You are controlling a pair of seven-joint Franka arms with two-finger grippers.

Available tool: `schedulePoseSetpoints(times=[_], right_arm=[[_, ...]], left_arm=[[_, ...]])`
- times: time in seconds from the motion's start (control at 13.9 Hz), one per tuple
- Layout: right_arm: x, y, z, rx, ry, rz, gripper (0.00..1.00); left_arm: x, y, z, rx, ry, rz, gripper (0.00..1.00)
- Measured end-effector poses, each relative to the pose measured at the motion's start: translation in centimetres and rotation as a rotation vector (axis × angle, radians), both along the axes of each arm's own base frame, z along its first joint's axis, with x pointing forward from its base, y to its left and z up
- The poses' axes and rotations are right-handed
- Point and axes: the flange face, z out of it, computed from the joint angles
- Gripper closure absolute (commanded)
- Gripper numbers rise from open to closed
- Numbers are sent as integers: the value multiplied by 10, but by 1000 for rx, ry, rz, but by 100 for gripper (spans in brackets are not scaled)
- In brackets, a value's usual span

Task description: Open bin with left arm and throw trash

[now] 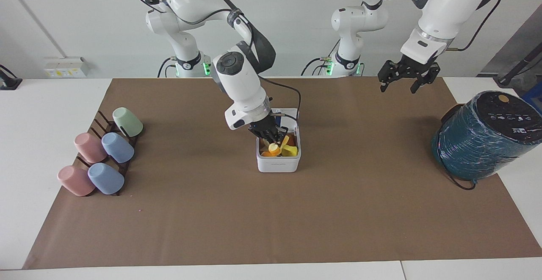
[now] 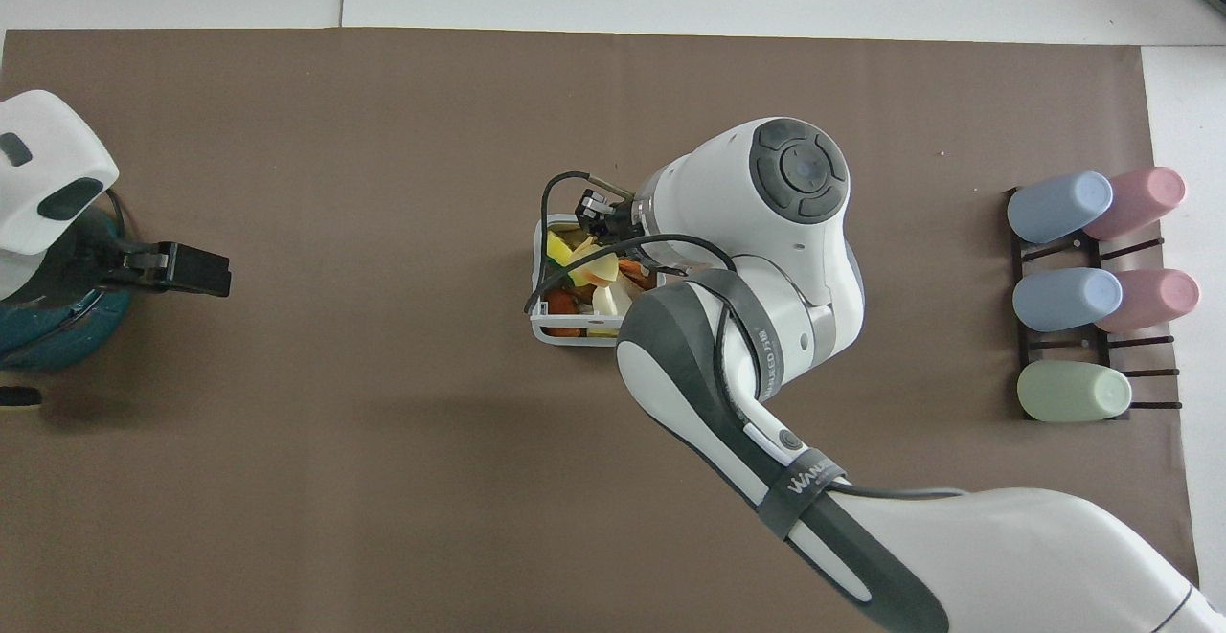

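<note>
The white bin (image 1: pixel 278 164) stands mid-table with its lid (image 1: pixel 289 112) hinged up on the side nearer the robots. It holds several pieces of trash (image 2: pixel 575 250), among them a yellow one (image 1: pixel 291 150). My right gripper (image 1: pixel 271 139) reaches down into the bin's opening, and a yellow-orange piece (image 1: pixel 274 148) sits right at its tip above the other trash. Whether it still grips that piece does not show. My left gripper (image 1: pixel 402 86) hangs open and empty, high over the mat toward the left arm's end of the table.
A big teal wrapped cylinder (image 1: pixel 482 138) lies at the left arm's end of the table, just past the left gripper (image 2: pixel 196 271). A dark rack of several pastel cups (image 1: pixel 101 157) stands at the right arm's end. A brown mat (image 1: pixel 271 220) covers the table.
</note>
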Motion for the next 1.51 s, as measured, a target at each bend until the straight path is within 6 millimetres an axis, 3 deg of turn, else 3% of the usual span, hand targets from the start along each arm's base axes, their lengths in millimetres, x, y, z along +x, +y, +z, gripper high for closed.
schedulePoseSetpoints(times=[0.14,0.22,0.29,0.65,1.22,1.51], right_arm=[[-2,-1,-6,-6,11,2,29],[-3,-1,-7,-7,13,2,5],[-3,-1,-7,-8,14,2,0],[-4,-1,-4,-10,17,4,0],[-10,-11,37,-73,-36,36,0],[-5,-14,33,-99,-95,45,0]], left_arm=[[0,9,12,16,-6,12,0],[-1,14,19,18,-8,19,0],[-1,18,23,19,-10,27,0],[-1,59,25,19,6,71,0],[-2,56,26,20,11,63,0],[-2,70,26,19,13,74,0]])
